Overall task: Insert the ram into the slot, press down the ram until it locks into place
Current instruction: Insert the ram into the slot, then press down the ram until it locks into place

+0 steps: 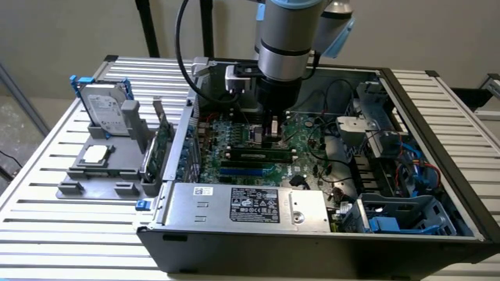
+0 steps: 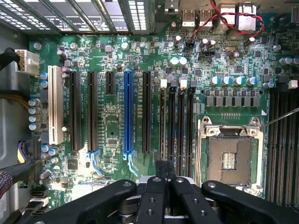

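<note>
Green, flat and thin, the ram (image 1: pixel 258 156) stands on edge in a long, narrow black plastic slot (image 2: pixel 162 121) on the motherboard (image 2: pixel 105 116). Just above it hangs the matte black gripper (image 1: pixel 273 140), fingers (image 2: pixel 159 177) pinched together, gripping nothing.

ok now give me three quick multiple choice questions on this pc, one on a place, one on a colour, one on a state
1. Where is the gripper?
A. over the motherboard, inside the case
B. over the hard drive
C. beside the case, over the table

2. What colour is the long slot that stands out among the black ones?
A. red
B. yellow
C. blue

3. The CPU socket is:
A. uncovered
B. under a cooler
C. under a cable bundle

Answers:
1. A, the arm reaches down into the open case.
2. C, the wrist view shows one blue slot.
3. A, its bare contacts show.
</note>
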`<act>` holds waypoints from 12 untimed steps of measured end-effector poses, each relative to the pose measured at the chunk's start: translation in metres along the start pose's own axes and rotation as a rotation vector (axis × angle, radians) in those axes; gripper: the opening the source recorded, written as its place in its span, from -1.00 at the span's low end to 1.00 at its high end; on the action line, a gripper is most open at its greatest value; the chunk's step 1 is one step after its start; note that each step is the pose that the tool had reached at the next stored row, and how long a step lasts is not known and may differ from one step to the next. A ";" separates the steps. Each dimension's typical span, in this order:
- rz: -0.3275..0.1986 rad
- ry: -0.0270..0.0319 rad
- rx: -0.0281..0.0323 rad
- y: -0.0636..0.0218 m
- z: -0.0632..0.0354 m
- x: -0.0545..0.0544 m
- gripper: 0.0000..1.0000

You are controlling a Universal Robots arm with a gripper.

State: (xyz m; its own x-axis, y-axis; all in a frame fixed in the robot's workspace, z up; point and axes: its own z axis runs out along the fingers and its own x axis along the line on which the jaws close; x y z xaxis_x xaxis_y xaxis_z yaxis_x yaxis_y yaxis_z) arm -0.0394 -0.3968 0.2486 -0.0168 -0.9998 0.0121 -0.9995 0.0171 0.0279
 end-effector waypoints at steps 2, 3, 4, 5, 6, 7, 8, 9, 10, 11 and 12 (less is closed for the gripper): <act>0.000 0.0000 0.0000 0.0000 0.0000 0.000 -0.79; 0.000 0.0000 0.0000 0.0000 0.0000 0.000 -0.79; 0.000 0.0000 0.0000 0.0000 0.0000 0.000 -0.79; 0.000 0.0000 0.0000 0.0000 0.0000 0.000 -0.79; 0.000 0.0000 0.0000 0.0000 0.0000 0.000 -0.79; 0.000 0.0000 0.0000 0.0000 0.0000 0.000 -0.79; 0.000 0.0000 0.0000 0.0000 0.0000 0.000 -0.79; 0.000 0.0000 0.0000 0.0000 0.0000 0.000 -0.79; 0.000 0.0000 0.0000 0.0000 0.0000 0.000 -0.79; 0.000 0.0000 0.0000 0.0000 0.0000 0.000 -0.79; 0.000 0.0000 0.0000 0.0000 0.0003 0.000 -0.79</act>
State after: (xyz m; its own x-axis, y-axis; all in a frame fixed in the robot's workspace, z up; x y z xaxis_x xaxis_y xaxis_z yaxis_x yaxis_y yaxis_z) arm -0.0394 -0.3968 0.2483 -0.0168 -0.9998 0.0121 -0.9995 0.0171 0.0280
